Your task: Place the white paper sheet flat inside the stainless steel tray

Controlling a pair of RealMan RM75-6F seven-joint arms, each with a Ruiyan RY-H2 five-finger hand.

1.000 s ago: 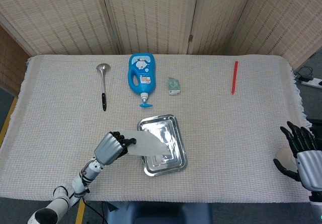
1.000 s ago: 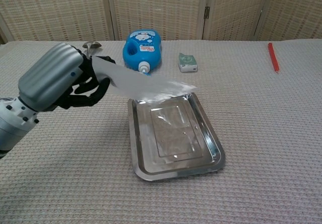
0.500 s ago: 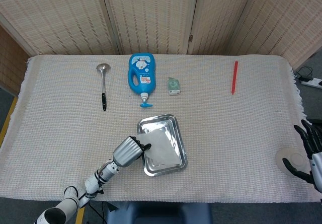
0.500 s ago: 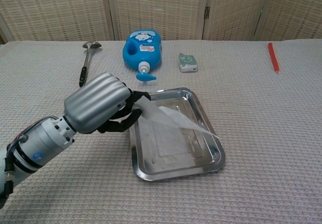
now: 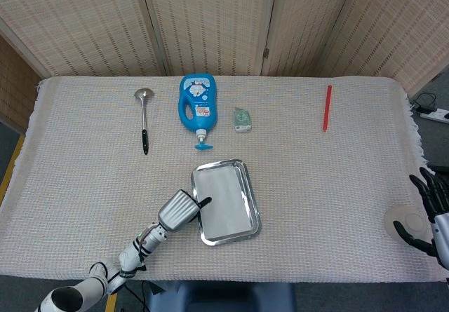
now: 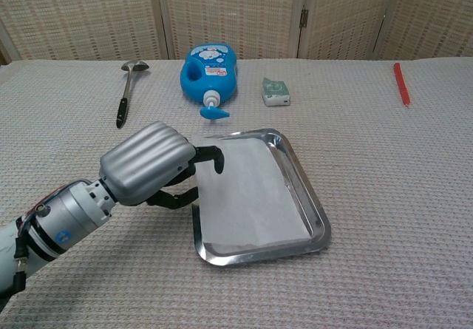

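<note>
The white paper sheet point(image 6: 247, 192) lies flat inside the shiny rectangular stainless steel tray point(image 6: 315, 214), covering most of its floor.

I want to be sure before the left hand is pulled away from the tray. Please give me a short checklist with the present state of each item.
1. White paper sheet lies inside the stainless steel tray: ok.
2. Sheet flat, no raised corner: ok in chest view.
3. Left hand has let go of the sheet: cannot tell; its fingers are at the sheet's edge.
4. Blue detergent bottle clear of the tray: ok.
5. Right hand away from the tray: ok.
</note>
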